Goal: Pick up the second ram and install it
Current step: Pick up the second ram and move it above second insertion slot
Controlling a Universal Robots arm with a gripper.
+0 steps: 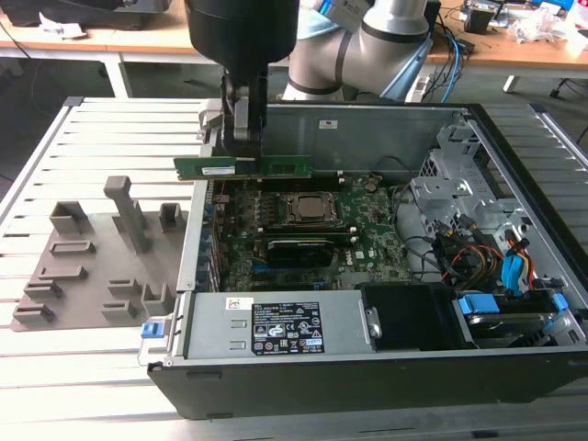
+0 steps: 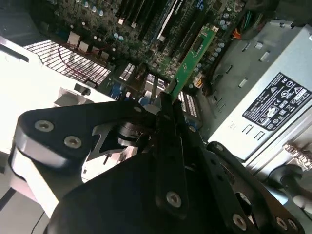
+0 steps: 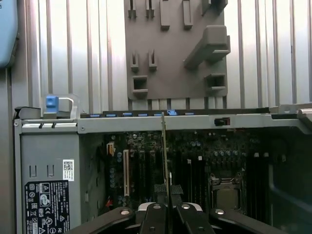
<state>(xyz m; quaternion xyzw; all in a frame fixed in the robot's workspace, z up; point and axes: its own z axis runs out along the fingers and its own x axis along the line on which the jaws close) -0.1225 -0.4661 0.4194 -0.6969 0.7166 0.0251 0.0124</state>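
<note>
Second ram [image 1: 285, 166] is pinched tight in the tool [image 1: 243, 147] and sticks out on both sides of its fingertips. It hangs right below the tool, up in the air over the green motherboard [image 1: 372, 220] inside the open computer case [image 1: 514, 386].

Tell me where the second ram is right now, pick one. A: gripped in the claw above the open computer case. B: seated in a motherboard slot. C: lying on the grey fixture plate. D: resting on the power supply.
A: in the exterior view the claw is shut on the second ram, holding it level in the air over the motherboard.
</note>
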